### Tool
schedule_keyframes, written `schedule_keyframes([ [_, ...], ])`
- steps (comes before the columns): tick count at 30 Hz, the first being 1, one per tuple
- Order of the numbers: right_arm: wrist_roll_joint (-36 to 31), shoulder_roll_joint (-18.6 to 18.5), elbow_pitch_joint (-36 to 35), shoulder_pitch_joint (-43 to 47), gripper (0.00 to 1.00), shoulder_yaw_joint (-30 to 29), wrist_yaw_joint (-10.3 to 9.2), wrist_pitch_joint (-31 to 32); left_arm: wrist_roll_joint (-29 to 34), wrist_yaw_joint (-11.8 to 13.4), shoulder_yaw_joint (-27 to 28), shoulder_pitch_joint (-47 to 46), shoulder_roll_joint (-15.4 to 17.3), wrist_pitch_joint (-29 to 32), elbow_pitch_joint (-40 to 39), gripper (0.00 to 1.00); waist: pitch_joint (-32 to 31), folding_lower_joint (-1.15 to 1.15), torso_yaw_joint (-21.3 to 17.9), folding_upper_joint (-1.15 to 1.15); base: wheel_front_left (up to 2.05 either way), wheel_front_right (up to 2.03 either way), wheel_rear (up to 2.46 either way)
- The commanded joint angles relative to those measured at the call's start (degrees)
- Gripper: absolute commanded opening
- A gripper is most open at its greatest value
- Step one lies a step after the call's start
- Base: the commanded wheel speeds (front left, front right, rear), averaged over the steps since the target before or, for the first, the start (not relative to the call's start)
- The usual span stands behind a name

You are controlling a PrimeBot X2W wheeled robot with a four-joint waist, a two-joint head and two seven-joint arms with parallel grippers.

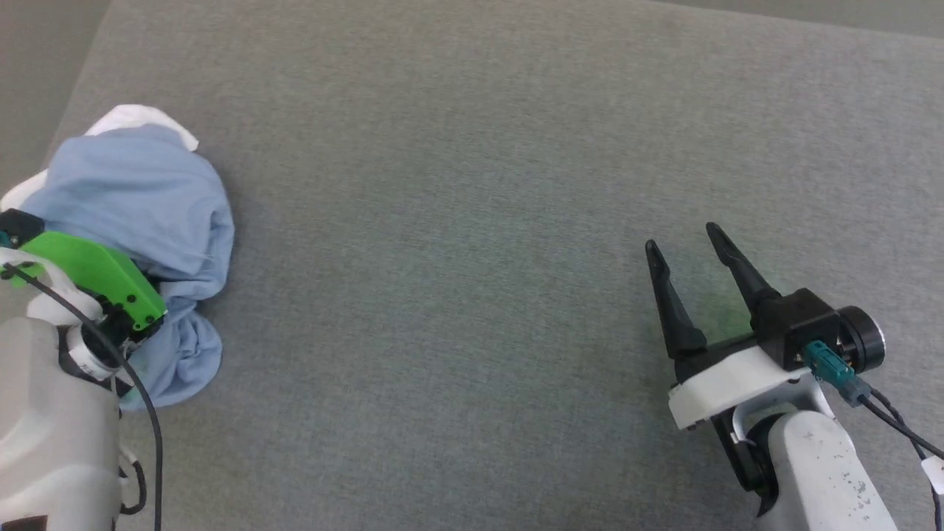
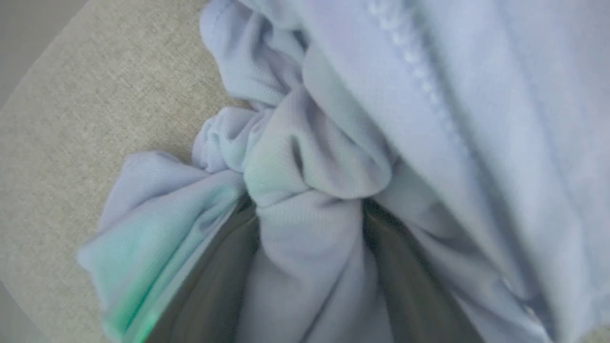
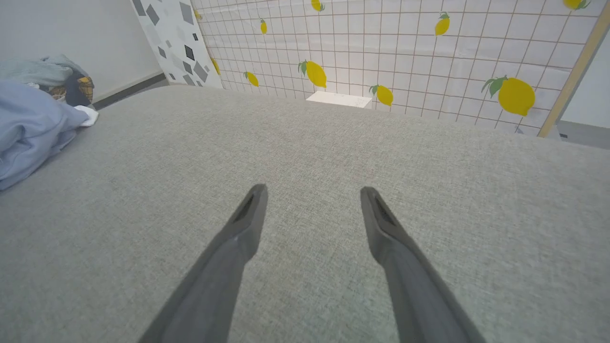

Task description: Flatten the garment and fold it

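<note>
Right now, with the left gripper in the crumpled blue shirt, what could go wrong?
The left gripper straddles a thick bunched fold of the light sky-blue knit shirt, so a pull may drag the whole heap instead of spreading it. The heap lies near the left edge of the grey fabric surface and might slip off.
</note>
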Motion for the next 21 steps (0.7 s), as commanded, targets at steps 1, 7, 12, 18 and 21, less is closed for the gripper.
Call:
schedule_keyframes([
  [1,0.6,0.01,0.44,-0.17,1.0,0.13,-0.09,-0.82,1.01,0.13,-1.3,2.71,-1.36,-0.39,0.47,0.0,-1.87,-0.01,-0.44,-0.01,0.0,0.0,0.0],
  [7,2.66,0.01,2.76,1.43,1.0,0.56,-0.09,-2.38,7.43,0.78,-1.43,2.62,1.88,-19.51,-9.0,0.0,-9.07,-0.01,0.07,-0.01,0.0,0.0,0.0],
  [12,4.5,0.01,4.48,3.5,1.0,0.24,-0.09,-3.54,12.61,-0.76,-4.35,0.33,2.42,-33.44,-14.83,0.0,-14.93,-0.01,-0.64,-0.01,0.0,0.0,0.0],
  [18,5.9,0.01,5.66,6.45,1.0,-0.3,-0.09,-4.23,15.44,-2.57,-9.68,-3.08,-1.45,-40.84,-21.4,0.0,-20.36,-0.01,-3.71,-0.01,0.0,0.0,0.0],
  [21,6.23,0.01,5.66,7.36,1.0,-0.43,-0.09,-4.29,15.77,-3.31,-12.38,-4.09,-4.14,-41.79,-23.88,0.0,-22.04,-0.01,-6.22,-0.01,0.0,0.0,0.0],
])
